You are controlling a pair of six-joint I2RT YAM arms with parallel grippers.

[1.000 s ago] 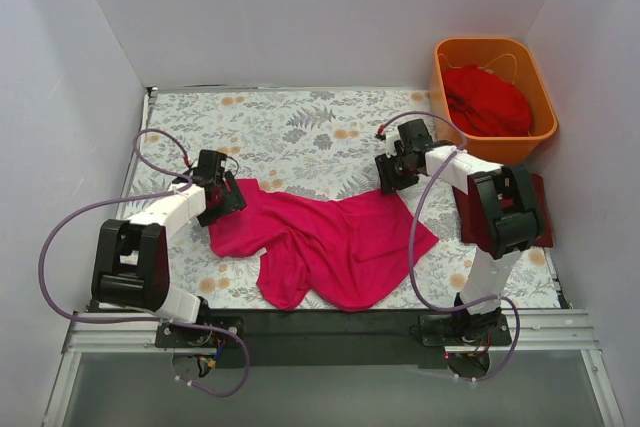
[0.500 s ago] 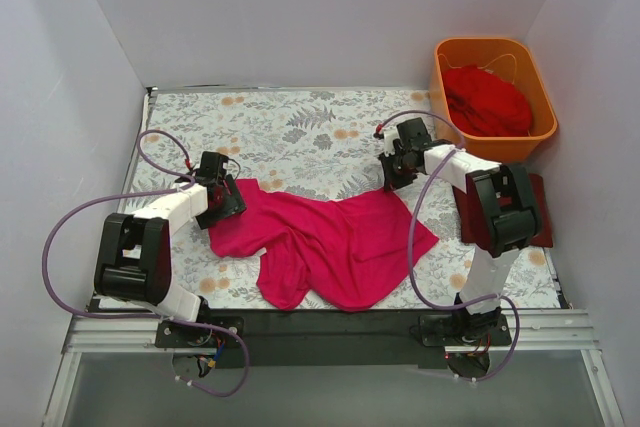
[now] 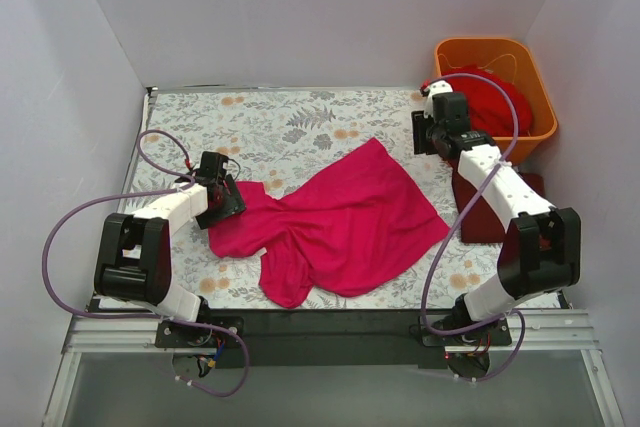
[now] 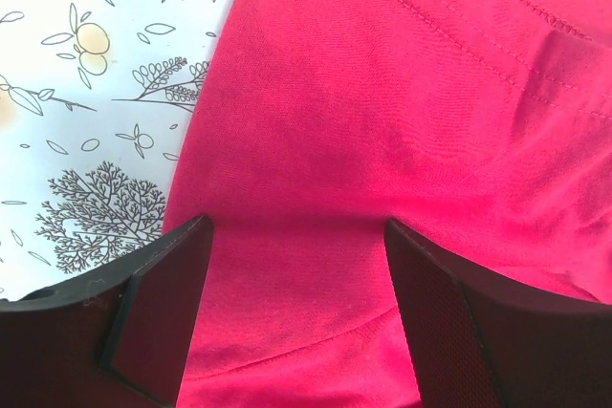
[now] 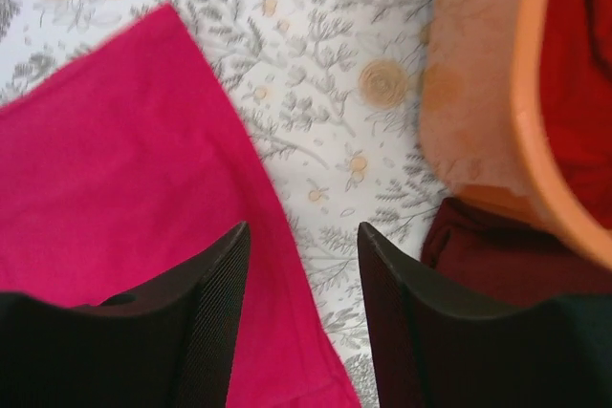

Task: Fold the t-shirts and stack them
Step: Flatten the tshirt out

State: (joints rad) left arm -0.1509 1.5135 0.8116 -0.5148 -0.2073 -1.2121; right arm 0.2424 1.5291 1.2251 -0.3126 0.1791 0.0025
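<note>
The magenta-pink t-shirt [image 3: 345, 227] lies crumpled and partly spread on the middle of the floral cloth. My left gripper [image 3: 224, 199] is open at the shirt's left edge, and in the left wrist view [image 4: 296, 317] the pink fabric [image 4: 382, 112] lies between its spread jaws. My right gripper [image 3: 421, 139] is open and empty, raised beside the tub, off the shirt's far corner; the right wrist view [image 5: 301, 327] shows the pink shirt [image 5: 115, 188] to its left. The dark maroon t-shirt [image 3: 478, 215] lies at the right under my right arm [image 5: 516, 265]. The scarlet t-shirt [image 3: 492, 97] sits in the tub.
The orange plastic tub [image 3: 540, 127] stands at the back right corner, its wall close to my right gripper [image 5: 478, 93]. The grey floral cloth [image 3: 280, 127] covers the table. White walls close in the back and both sides.
My right gripper has let go of the pink shirt and moved back and right toward the tub. The shirt's right part now lies spread farther back. The left gripper has barely moved.
</note>
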